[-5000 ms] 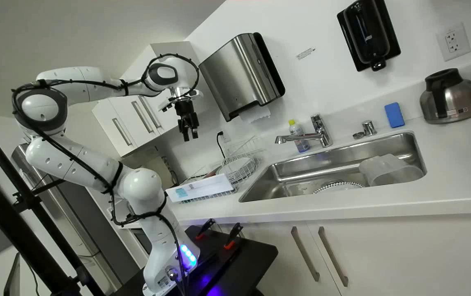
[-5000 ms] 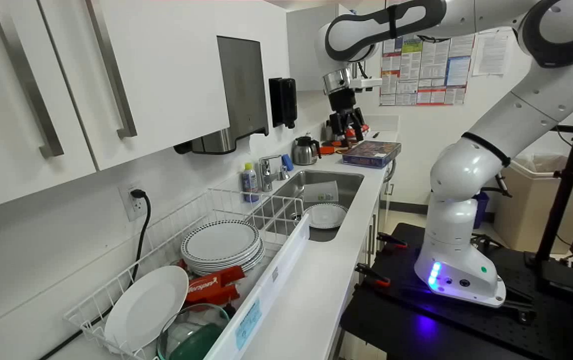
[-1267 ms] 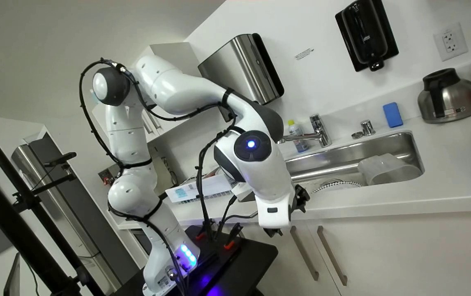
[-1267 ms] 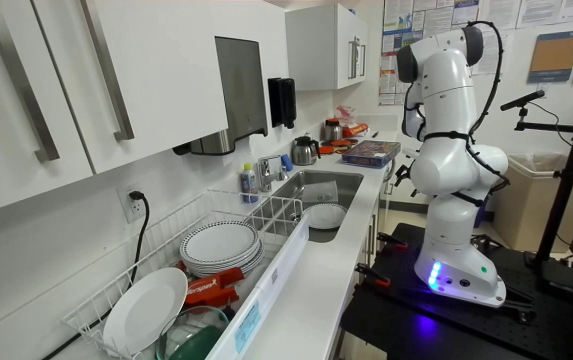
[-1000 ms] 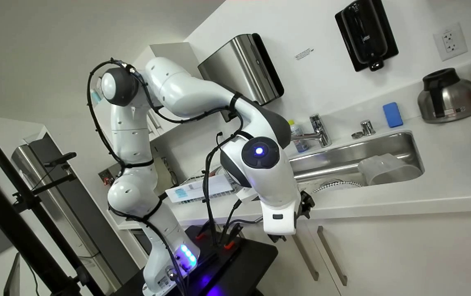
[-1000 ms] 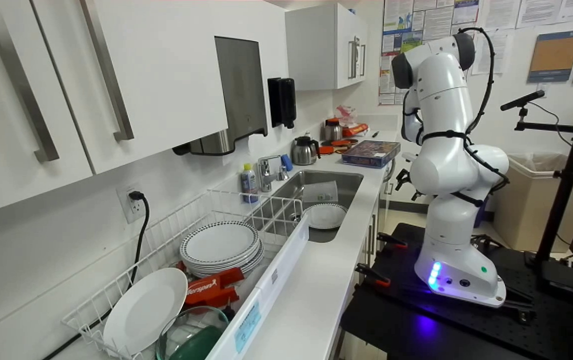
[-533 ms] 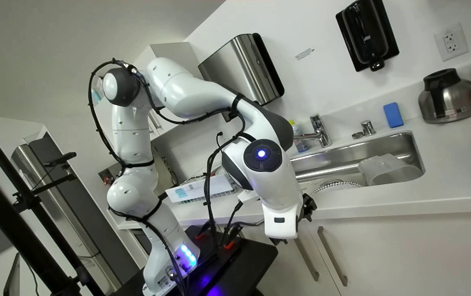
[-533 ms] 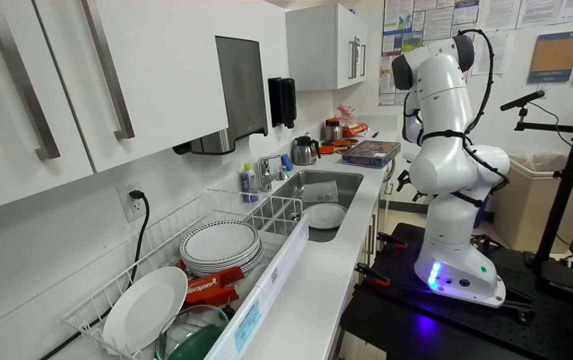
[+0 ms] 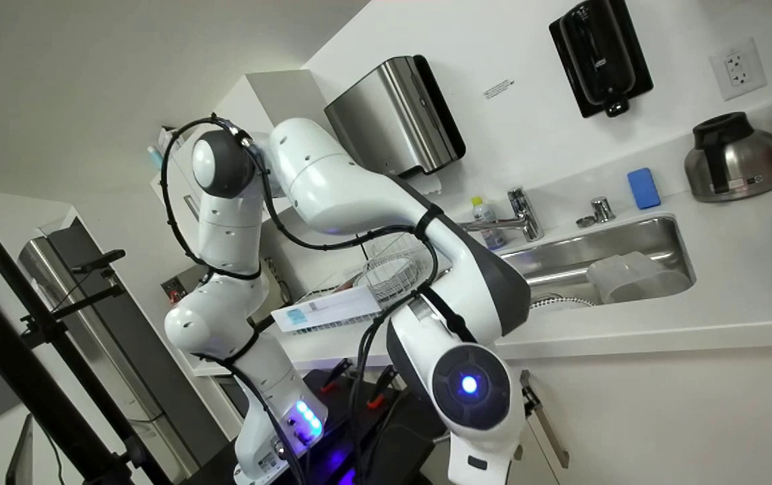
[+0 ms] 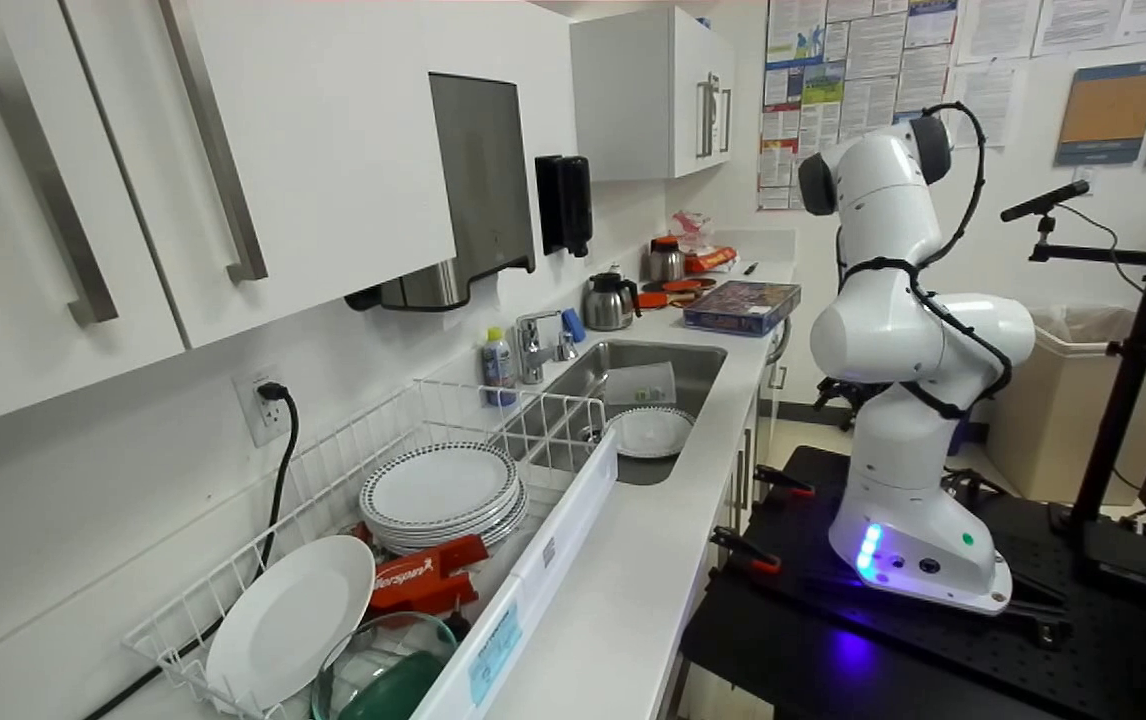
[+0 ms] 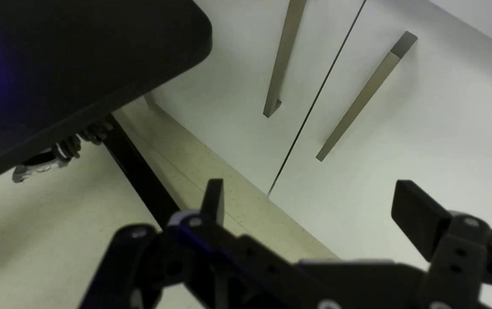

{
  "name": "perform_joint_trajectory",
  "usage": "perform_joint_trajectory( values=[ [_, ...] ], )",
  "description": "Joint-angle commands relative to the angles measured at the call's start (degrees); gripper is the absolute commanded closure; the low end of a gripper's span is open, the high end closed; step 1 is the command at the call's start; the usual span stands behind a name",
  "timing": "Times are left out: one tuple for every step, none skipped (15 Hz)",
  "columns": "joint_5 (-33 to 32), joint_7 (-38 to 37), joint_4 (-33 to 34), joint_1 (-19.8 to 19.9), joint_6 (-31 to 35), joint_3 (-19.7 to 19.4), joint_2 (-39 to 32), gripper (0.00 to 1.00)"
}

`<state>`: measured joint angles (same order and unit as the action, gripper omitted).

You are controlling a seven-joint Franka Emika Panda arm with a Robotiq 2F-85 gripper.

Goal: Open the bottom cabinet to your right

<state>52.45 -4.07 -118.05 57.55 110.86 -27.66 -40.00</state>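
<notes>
The bottom cabinet (image 11: 443,128) is white with flat doors, shut, in the wrist view. A slim silver handle (image 11: 357,105) is on its right door, and another handle (image 11: 282,60) on its left door. The right door (image 9: 669,411) also shows in an exterior view. My gripper (image 11: 310,189) is open and empty, its fingers wide apart, with the door and floor behind the gap. Both handles lie beyond the fingertips, higher in that view. In an exterior view one dark finger (image 9: 531,401) overlaps the right door's handle (image 9: 551,431); the other is hidden behind the wrist.
The black mounting table (image 11: 100,47) has its edge and corner close to the cabinet's left door. Above the cabinet is the white counter (image 9: 729,333) with a sink (image 9: 669,236). A black post (image 11: 138,171) stands below the table. Floor (image 11: 57,253) shows underneath.
Five seconds ago the arm reached high toward the wall cabinets; it has swung round and down. In the last half second the hand sinks lower before the cabinet. The doors have not moved.
</notes>
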Motion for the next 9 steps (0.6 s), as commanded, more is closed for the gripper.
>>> perform_joint_trajectory(
  values=[
    [4.0,-2.4,7.0,6.2,-3.4,5.4,-8.8,0.0],
    [5.0,-2.8,8.8,7.6,-4.0,6.7,-11.3,0.0],
    [5.8,-3.1,10.3,8.7,-4.6,7.7,-13.4,0.0],
    [6.3,-3.9,12.2,9.9,-6.1,8.8,-15.7,0.0],
    [7.0,-4.4,13.9,10.9,-7.5,9.6,-17.6,0.0],
    [7.9,-5.3,15.5,11.7,-9.0,10.5,-19.4,0.0],
    [9.4,-5.8,16.9,12.6,-10.3,11.3,-20.8,0.0],
    [10.9,-6.4,18.1,13.1,-11.3,11.8,-22.0,0.0],
    [12.6,-7.5,18.4,13.0,-11.5,12.1,-22.4,0.0]
  ],
)
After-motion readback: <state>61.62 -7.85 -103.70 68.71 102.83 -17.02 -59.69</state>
